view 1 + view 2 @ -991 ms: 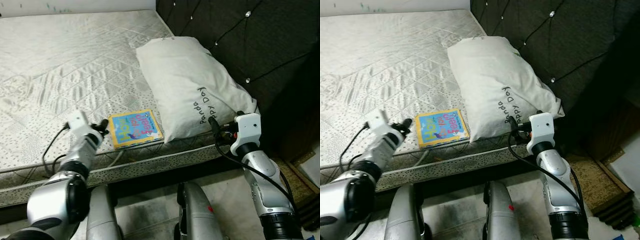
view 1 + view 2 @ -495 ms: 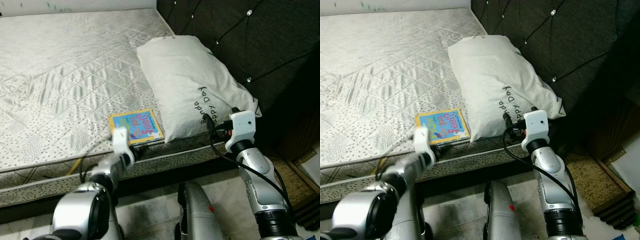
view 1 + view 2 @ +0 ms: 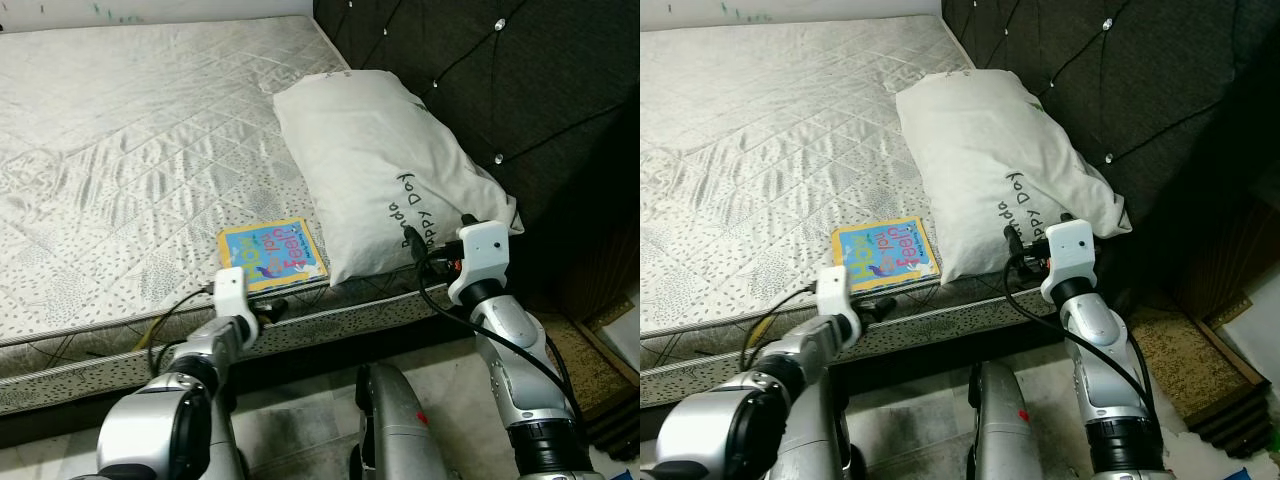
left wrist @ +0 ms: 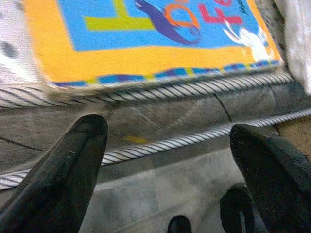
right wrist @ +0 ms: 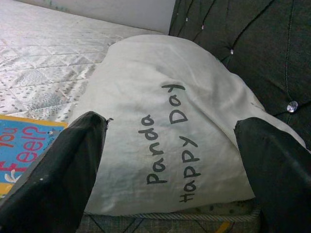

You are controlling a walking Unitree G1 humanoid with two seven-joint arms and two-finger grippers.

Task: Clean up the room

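A bare mattress (image 3: 120, 130) lies before me, its pale cover quilted in diamonds, with a twisted cord piping (image 4: 160, 90) running along the edge. At about 2 o'clock a soft, plump white pillow (image 3: 385, 165) leans toward the dark tufted headboard (image 3: 520, 80); black handwriting on its cloth reads "Panda Happy Day". Just beside the pillow, toward 9 o'clock of it and right at the mattress edge, a thin flat book (image 3: 271, 256) lies face up, its glossy cover yellow-bordered with a blue panel and bright letters.

My left pincer (image 4: 165, 160) hangs just below the mattress edge, at 6 o'clock of the book, its two black fingers (image 4: 68, 174) spread wide and holding nothing, touching nothing that I can see. My right pincer (image 5: 170, 160) is raised in front of the pillow's lettered end, fingers likewise wide apart and empty; whether the tips graze the cloth I cannot tell.
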